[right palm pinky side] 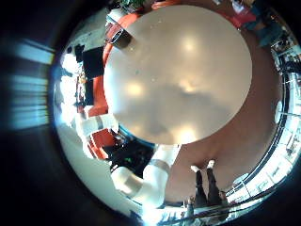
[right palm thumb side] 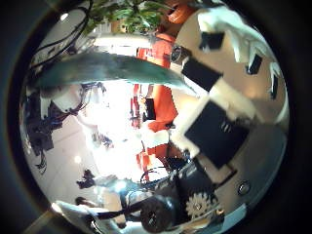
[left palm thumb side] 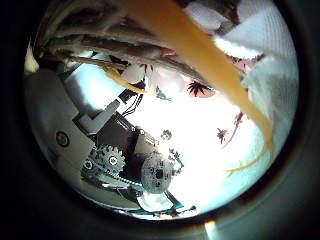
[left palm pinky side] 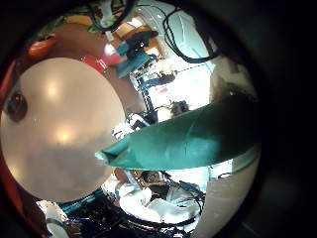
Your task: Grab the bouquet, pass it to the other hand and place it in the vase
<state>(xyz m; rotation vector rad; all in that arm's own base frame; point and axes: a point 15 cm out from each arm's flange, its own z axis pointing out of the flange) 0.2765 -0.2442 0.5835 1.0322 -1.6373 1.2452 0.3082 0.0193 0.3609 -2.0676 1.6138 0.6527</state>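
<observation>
Crossing close over the left hand point(left palm thumb side: 125, 150), the bouquet's bundle of pale stems point(left palm thumb side: 90, 45) fills its thumb-side view, and a broad green leaf point(left palm pinky side: 188, 139) fills the little-finger side. Whether the fingers clasp the stems cannot be told. The right hand point(right palm thumb side: 219, 107) sees a long green leaf point(right palm thumb side: 107, 68) near its thumb side only, and its grip is likewise unclear. Far beneath both lies the round pale table top point(right palm pinky side: 179, 75).
</observation>
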